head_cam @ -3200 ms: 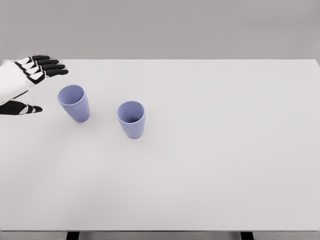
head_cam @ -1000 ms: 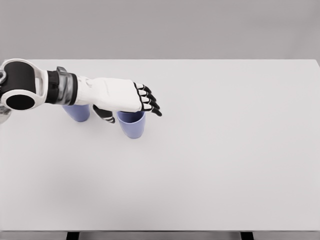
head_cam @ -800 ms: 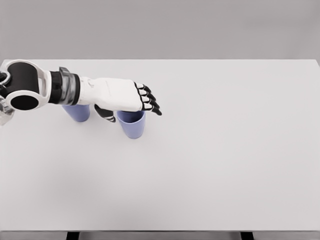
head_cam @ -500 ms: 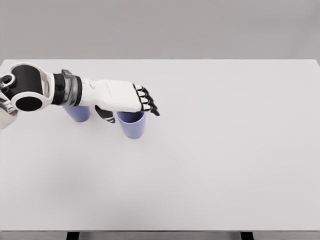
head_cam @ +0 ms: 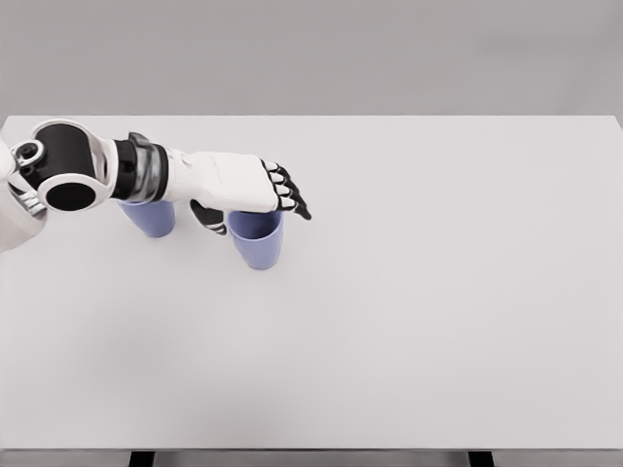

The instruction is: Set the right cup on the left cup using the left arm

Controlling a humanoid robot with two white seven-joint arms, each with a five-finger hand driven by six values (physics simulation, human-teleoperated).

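Right cup stands upright on the white table, left-centre. Left arm reaches across from the picture's left, hiding the left cup's rim. Left hand sits over the right cup's mouth, dark fingers extended past it, thumb beside the wall (grasp unclear).

There are two blue cups: the right cup and, at its nine o'clock, the left cup. There is one white table and one hand.
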